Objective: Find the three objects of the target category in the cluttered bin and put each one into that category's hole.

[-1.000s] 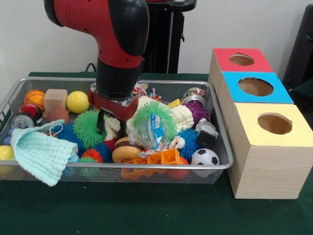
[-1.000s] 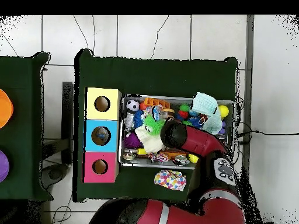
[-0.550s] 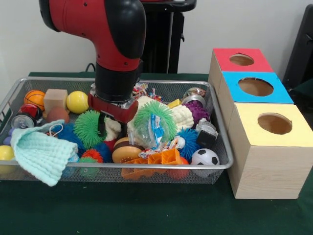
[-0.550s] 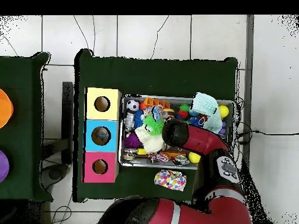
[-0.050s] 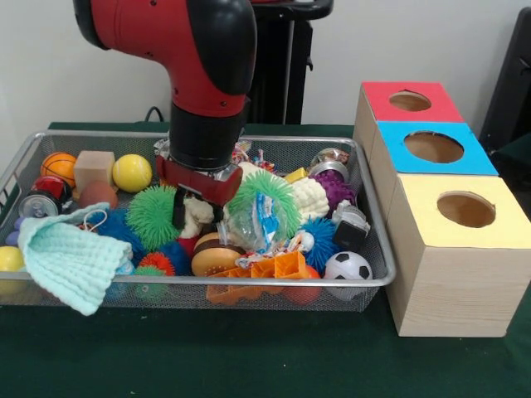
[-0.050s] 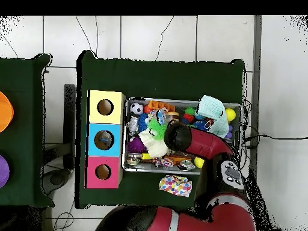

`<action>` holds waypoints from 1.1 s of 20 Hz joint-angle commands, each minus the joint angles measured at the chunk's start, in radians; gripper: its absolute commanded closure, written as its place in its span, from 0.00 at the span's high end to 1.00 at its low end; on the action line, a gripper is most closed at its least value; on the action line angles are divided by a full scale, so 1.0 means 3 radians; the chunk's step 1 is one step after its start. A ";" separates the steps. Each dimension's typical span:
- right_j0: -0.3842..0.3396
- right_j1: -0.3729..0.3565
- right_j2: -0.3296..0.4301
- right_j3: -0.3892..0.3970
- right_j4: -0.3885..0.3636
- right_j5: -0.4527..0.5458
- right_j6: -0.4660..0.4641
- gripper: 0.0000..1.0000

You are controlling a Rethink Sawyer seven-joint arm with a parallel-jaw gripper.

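My gripper [image 5: 197, 217] is down inside the wire bin [image 5: 249, 282], open, with a black finger [image 5: 178, 211] on each side of a cream plush toy [image 5: 199, 212]. A green spiky ball [image 5: 152, 215] lies just left of it and a green spiky ring [image 5: 264, 199] just right. In the overhead view the arm's end [image 6: 177, 137] covers the gripper. Beside the bin stand three boxes with round holes: red [image 5: 411, 101], blue [image 5: 433, 148] and yellow [image 5: 465, 210].
The bin is packed: a mint cloth [image 5: 70, 259], yellow ball [image 5: 132, 172], small basketball [image 5: 58, 167], wooden block [image 5: 94, 168], can [image 5: 41, 199], soccer ball [image 5: 348, 267], burger toy [image 5: 214, 259] and purple spiky ball [image 5: 336, 189]. A spotted cloth [image 6: 175, 184] lies outside the bin.
The arm has shifted slightly to the right in the front view and the gripper still sits at the same height around the cream plush toy. The bin's contents have barely moved.
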 commanded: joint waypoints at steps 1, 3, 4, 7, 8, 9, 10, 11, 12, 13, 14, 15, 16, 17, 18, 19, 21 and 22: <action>0.0444 -0.0219 -0.0237 0.0190 0.0421 0.0682 0.1125 1.00; 0.0544 -0.0293 -0.0382 0.0196 0.0563 0.0828 0.1265 1.00; 0.0566 -0.0318 -0.0422 0.0203 0.0619 0.0852 0.1286 1.00; 0.0548 -0.0505 -0.0528 0.0316 0.0792 0.1004 0.1306 1.00; 0.0520 -0.0547 -0.0526 0.0353 0.0825 0.1006 0.1270 1.00; 0.0486 -0.0617 -0.0526 0.0422 0.0848 0.1011 0.1230 1.00; 0.0451 -0.0688 -0.0526 0.0492 0.0872 0.1016 0.1191 1.00; 0.0400 -0.0769 -0.0515 0.0590 0.0903 0.1007 0.1147 1.00; 0.0374 -0.0832 -0.0490 0.0679 0.0928 0.0960 0.1114 1.00; 0.0347 -0.0896 -0.0465 0.0768 0.0954 0.0914 0.1080 1.00; 0.0302 -0.0922 -0.0433 0.0830 0.0963 0.0861 0.1032 1.00; 0.0257 -0.0949 -0.0400 0.0892 0.0972 0.0808 0.0984 1.00; 0.0254 -0.0927 -0.0382 0.0887 0.0987 0.0781 0.0983 1.00; 0.0234 -0.0904 -0.0348 0.0886 0.1004 0.0743 0.0966 1.00; 0.0216 -0.0908 -0.0329 0.0910 0.1012 0.0708 0.0944 1.00; 0.0180 -0.0920 -0.0289 0.0966 0.1025 0.0635 0.0917 1.00; 0.0170 -0.0862 -0.0250 0.0925 0.1035 0.0594 0.0910 1.00; 0.0156 -0.0861 -0.0232 0.0939 0.1038 0.0569 0.0898 1.00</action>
